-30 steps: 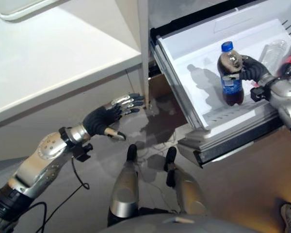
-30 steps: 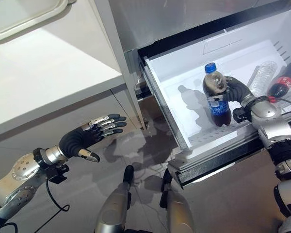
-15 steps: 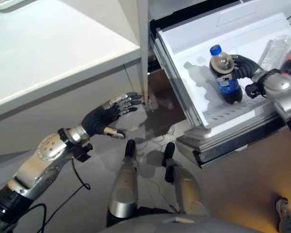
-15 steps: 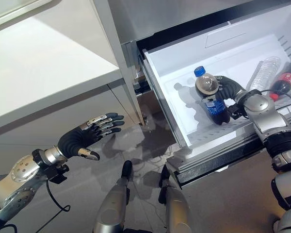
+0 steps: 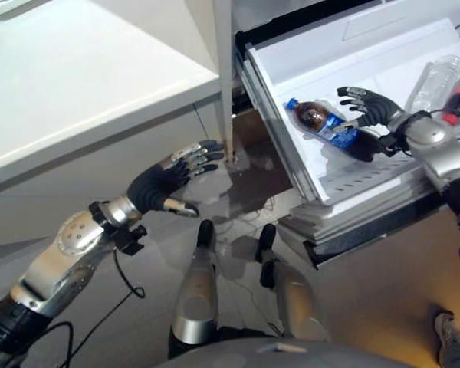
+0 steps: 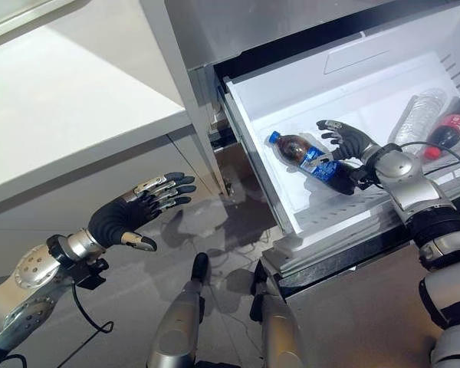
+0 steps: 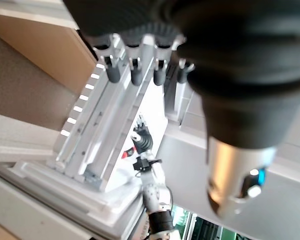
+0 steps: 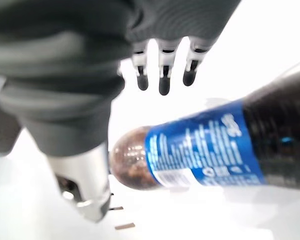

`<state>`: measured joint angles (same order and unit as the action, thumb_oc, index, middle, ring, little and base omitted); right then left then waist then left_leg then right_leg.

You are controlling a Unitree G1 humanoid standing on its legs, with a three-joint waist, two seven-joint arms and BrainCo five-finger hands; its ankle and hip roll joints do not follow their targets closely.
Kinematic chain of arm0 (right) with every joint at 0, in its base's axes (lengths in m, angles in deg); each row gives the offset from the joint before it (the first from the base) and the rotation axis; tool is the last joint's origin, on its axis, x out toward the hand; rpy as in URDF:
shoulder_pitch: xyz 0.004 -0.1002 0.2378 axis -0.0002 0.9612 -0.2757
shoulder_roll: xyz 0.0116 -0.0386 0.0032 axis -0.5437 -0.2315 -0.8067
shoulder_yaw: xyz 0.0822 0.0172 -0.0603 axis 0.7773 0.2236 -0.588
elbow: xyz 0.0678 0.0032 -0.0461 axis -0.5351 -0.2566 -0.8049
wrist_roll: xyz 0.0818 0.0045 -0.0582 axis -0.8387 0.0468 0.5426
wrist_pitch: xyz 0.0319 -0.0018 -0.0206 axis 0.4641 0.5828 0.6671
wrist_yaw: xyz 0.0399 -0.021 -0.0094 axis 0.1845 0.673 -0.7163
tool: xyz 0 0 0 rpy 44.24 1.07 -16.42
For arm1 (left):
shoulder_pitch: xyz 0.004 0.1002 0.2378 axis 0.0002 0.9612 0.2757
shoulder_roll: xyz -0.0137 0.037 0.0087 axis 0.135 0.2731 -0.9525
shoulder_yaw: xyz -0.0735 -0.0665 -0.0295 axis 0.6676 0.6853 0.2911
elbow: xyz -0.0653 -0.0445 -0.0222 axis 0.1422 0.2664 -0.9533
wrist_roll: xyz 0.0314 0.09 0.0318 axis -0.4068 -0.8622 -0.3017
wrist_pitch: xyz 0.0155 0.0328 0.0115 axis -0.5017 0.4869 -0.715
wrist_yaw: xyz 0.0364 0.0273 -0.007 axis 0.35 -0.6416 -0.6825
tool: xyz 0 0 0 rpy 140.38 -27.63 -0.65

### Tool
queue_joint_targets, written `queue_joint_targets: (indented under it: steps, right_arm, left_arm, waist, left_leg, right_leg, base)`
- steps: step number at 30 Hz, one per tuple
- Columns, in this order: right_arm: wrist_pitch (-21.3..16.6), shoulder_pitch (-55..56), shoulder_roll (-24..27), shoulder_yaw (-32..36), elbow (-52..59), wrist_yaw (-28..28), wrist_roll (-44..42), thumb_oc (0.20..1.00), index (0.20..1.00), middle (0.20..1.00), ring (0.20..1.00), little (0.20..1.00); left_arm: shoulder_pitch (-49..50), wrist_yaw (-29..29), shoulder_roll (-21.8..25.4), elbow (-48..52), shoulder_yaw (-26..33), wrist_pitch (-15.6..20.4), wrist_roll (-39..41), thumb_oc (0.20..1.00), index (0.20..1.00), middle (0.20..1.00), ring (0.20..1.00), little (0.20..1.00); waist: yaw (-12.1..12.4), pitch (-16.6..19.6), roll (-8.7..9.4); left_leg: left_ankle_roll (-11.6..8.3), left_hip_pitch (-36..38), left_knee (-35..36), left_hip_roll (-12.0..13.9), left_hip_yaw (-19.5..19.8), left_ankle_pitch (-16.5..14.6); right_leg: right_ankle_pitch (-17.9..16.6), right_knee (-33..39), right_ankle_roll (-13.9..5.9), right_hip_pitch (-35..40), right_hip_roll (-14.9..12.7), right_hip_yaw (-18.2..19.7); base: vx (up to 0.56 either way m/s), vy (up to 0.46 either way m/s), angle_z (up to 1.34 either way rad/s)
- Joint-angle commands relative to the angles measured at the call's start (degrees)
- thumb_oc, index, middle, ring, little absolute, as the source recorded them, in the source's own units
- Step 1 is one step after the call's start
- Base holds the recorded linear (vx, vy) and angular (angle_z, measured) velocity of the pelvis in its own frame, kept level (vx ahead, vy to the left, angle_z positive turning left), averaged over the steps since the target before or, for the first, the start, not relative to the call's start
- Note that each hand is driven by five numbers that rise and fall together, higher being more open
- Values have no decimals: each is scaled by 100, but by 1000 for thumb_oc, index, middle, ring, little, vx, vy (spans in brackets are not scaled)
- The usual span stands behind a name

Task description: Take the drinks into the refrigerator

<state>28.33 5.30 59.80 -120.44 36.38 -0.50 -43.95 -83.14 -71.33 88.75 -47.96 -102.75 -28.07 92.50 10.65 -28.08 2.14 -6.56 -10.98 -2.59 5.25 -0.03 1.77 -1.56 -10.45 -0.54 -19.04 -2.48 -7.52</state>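
Refrigerator drawer (image 6: 383, 222), a broad white plastic tray pulled out at the right of the scene, carries everything the task is about. Left of it, a smooth white counter (image 5: 92, 84) stands bare. In the drawer, the cola bottle (image 6: 310, 162) lies on its side, dark liquid under a blue label, its blue cap pointing far-left and its base toward the near-right, so the long axis runs diagonally across the drawer floor. Right hand (image 6: 343, 140) hovers just beside the bottle's base end, on its far-right side, fingers straight and spread, holding nothing; the right wrist view shows the dark fingertips (image 8: 161, 86) apart from the rounded, glossy bottle body. This hand is by far the nearer one. Left hand (image 5: 162, 182) hangs well apart, low in front of the counter, fingers relaxed and empty. At the drawer's far-right edge lie a clear ribbed water bottle (image 6: 415, 116) and a red-labelled cola bottle (image 6: 447, 126), side by side.
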Motion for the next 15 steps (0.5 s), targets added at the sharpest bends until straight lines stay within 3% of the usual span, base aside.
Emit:
queue_joint_targets:
  steps: [1,9,15]
  right_arm:
    - [-200,263,-298,-435,-104,35,58,1000,1000,1000,1000,1000]
    - [-210,177,-365,-385,-101,105,65,1000,1000,1000,1000,1000]
    - [-342,525,15,107,844,210,-623,1000,1000,1000,1000,1000]
  left_arm:
    - [266,34,-204,657,355,368,-113,1000,1000,1000,1000,1000]
    - [330,47,-301,653,420,353,-162,1000,1000,1000,1000,1000]
    - [377,36,-420,499,495,341,-89,1000,1000,1000,1000,1000]
  waist:
    - [-50,-171,-50]
    - [-48,-171,-53]
    - [-101,-171,28]
  left_leg:
    - [-10,-208,-422,157,16,-105]
    - [-12,-73,-361,173,22,-100]
    - [-17,145,-396,157,33,-151]
  right_leg:
    - [310,-583,-286,-76,107,-122]
    - [326,-572,-293,24,87,-143]
    - [372,-558,-284,284,33,-174]
  base:
    - [-7,1,-8]
    - [0,-1,-2]
    - [5,-5,0]
